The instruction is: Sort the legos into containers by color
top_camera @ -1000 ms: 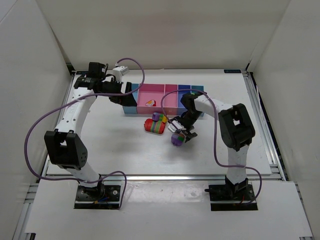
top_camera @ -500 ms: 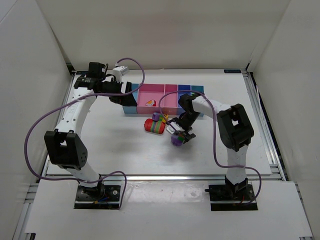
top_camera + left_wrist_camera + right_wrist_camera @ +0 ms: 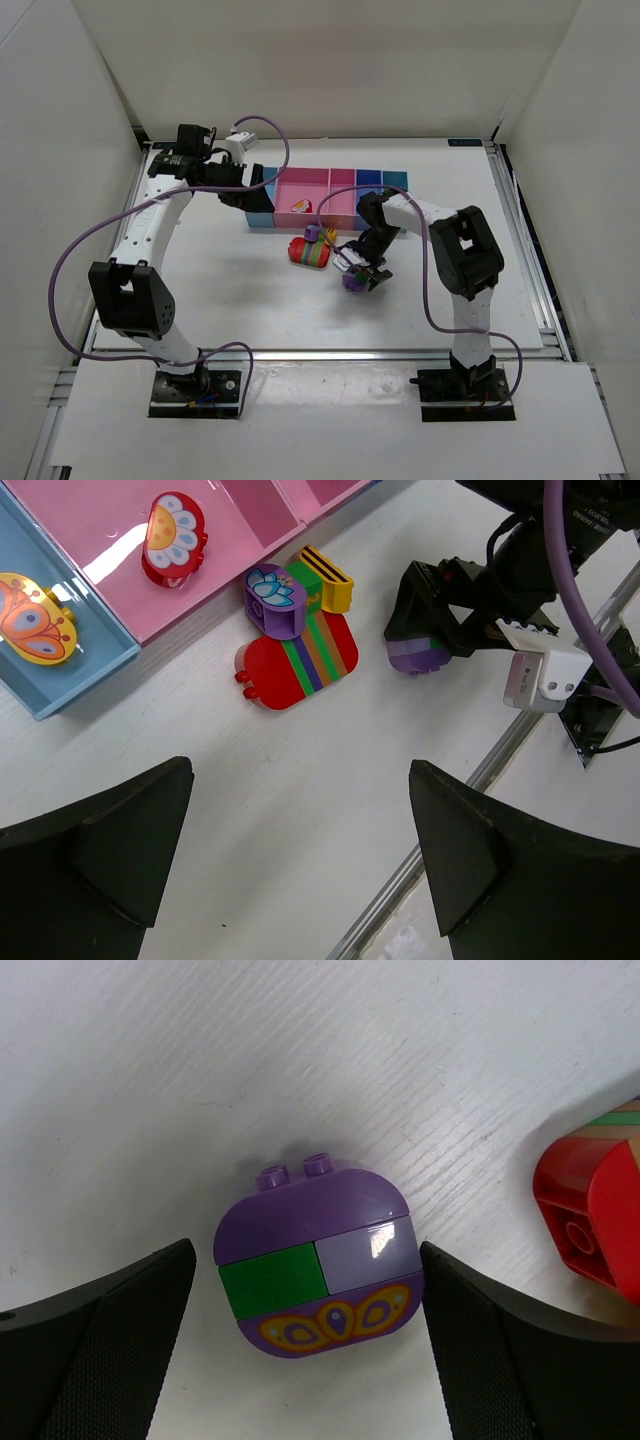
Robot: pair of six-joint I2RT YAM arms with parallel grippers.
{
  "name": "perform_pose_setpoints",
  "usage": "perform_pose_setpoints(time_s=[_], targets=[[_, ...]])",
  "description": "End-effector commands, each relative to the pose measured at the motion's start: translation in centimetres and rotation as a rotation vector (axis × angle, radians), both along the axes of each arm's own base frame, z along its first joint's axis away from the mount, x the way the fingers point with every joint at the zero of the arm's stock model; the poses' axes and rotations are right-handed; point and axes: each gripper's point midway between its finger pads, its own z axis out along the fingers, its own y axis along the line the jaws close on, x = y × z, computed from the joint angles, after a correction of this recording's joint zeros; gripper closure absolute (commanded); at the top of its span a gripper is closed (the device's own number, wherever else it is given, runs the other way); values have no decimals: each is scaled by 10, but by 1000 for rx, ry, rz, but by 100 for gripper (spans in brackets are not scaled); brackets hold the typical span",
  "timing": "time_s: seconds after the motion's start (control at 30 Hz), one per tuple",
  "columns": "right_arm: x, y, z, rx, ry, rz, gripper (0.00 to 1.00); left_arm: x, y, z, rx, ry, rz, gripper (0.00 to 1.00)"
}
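Across the white table [image 3: 230, 290], the row of containers [image 3: 330, 182] sits toward the far edge. On its near side, about midway between the left and right edges, the purple chunk [image 3: 315, 1260] lies on the bare surface. The red striped chunk [image 3: 297, 660] lies just beside it, not touching.

Your left gripper [image 3: 300, 815] hangs over the left end of the row, spread wide and empty. Your right gripper [image 3: 305, 1260] straddles the purple chunk, fingers apart with a sliver of table showing on one side only.

To close well, stay low and centred so both pads meet the rounded flanks together. A lopsided squeeze would likely spin it.

The chunk lies flat, crown print up. It is nearly as wide as it is tall, so it has no clear long axis. Its studs [image 3: 292, 1171] point toward the top of the right wrist view, across your closing line. The pinch should therefore press the green and lilac bricks together.
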Motion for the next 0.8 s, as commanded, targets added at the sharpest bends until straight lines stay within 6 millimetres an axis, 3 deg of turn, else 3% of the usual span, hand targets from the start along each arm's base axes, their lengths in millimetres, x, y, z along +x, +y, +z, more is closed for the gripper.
perform_pose_setpoints(time_s=[0.0,0.07,0.47,0.53,0.6,0.73,0.77], targets=[[9,19,1,245,-240,433,7,0,-4,14,-24,-27,-12,1],[9,19,0,248,-238,431,11,1,-4,13,-25,-25,-13,1],[7,19,6,233,-207,354,57,0,-6,13,-36,-14,-18,1],[10,22,15,229,-196,299,70,-2,-7,14,-48,-6,-16,1],[15,31,31,236,-154,150,95,-11,-11,13,-84,27,-13,1],[22,42,65,264,-91,-148,96,-32,-20,15,-174,70,8,1],[20,43,68,275,-76,-192,97,-42,-23,26,-211,75,34,1]])
